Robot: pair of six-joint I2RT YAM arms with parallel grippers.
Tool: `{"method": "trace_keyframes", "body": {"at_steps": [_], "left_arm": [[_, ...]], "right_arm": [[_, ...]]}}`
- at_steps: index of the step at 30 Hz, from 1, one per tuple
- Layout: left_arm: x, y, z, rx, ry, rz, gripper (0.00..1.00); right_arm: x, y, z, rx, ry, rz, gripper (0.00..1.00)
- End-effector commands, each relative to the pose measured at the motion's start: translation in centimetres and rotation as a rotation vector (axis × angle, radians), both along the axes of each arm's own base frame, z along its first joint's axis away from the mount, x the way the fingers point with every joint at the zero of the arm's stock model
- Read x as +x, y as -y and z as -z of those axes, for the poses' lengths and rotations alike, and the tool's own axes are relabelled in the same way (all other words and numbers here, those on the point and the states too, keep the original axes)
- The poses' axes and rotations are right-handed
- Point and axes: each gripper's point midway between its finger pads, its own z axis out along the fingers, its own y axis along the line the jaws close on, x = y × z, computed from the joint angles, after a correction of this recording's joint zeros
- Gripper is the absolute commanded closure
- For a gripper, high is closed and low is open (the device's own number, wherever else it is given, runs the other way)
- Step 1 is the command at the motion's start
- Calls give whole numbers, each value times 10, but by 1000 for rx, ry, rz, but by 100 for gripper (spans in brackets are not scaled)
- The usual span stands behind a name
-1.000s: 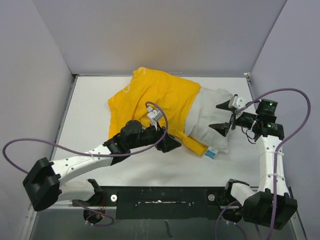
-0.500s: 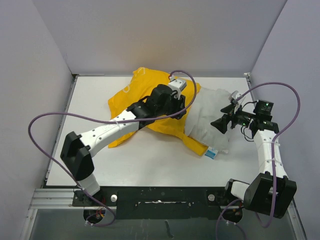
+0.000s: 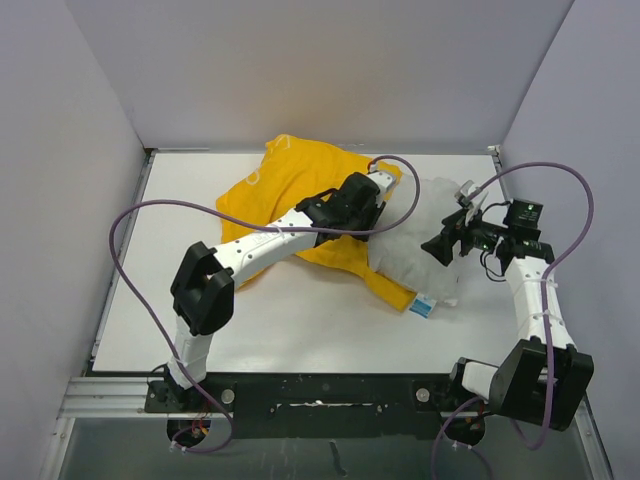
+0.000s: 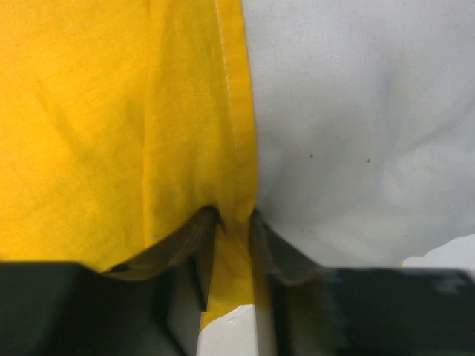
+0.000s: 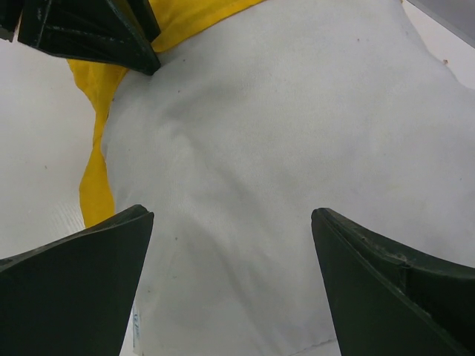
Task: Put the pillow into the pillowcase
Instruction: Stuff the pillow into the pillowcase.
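The left gripper is closed narrow on the hem of the yellow pillowcase. A fold of hem is pinched between its fingers at the lower middle of the left wrist view, just where the yellow cloth meets the white pillow. The right gripper is spread wide and nothing is held in it. Its fingers are seen at the lower left and lower right of the right wrist view, with the bare end of the pillow between and beyond them; whether the pillow is touched cannot be told.

In the top view the pillowcase is spread at the upper middle of the table. The pillow is found right of centre, partly inside the case, its free end bulging toward the right arm.

The step in hand is judged to be drawing the mouth of the case over the pillow. It would be done well if the hem were lifted slightly and pulled toward the right of the frame while the pillow is pressed leftward by the wide gripper. Only one layer of hem should be held, or the mouth would be pinched closed.

The pillow's buried end is judged to point left, its long axis probably running left to right across the top view, slightly tilted; how much is buried cannot be seen
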Motion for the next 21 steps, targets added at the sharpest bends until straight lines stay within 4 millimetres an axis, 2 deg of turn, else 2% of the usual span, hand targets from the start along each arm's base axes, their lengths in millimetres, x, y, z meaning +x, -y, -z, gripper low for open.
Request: {"method": "trace_keyframes", "body": {"at_steps": [1,3,5,7,8,11,12,15,17,21], "left_arm": [[9,5,-16,7,55,18,88],[1,11,-28,-35,62,48,98],[-10,18,-45,-93,74,93,100],[-23,26,-63,-160,69,144,100],[-29,28,-70,-188,64,167,100],[-44,34,-81,-260,38,225,100],[-48,35,-82,-275,29,239,100],[-56,37,-82,-333,-1,272,100],[-63,39,-85,-384,-26,312,100],[-80,45,-105,-516,-58,379,100]], "right_arm": [[5,-7,9,-11,-6,-28,9],[8,-10,19,-17,-36,-32,11],[12,-12,28,-25,-66,-25,16],[14,-17,38,-19,-108,-28,26],[15,-19,42,-13,-126,-35,37],[13,-31,46,39,-164,-82,83],[11,-34,44,59,-167,-100,90],[2,-44,34,97,-146,-175,99],[-4,-48,28,117,-126,-215,100],[-12,-58,18,150,-101,-276,100]]}}
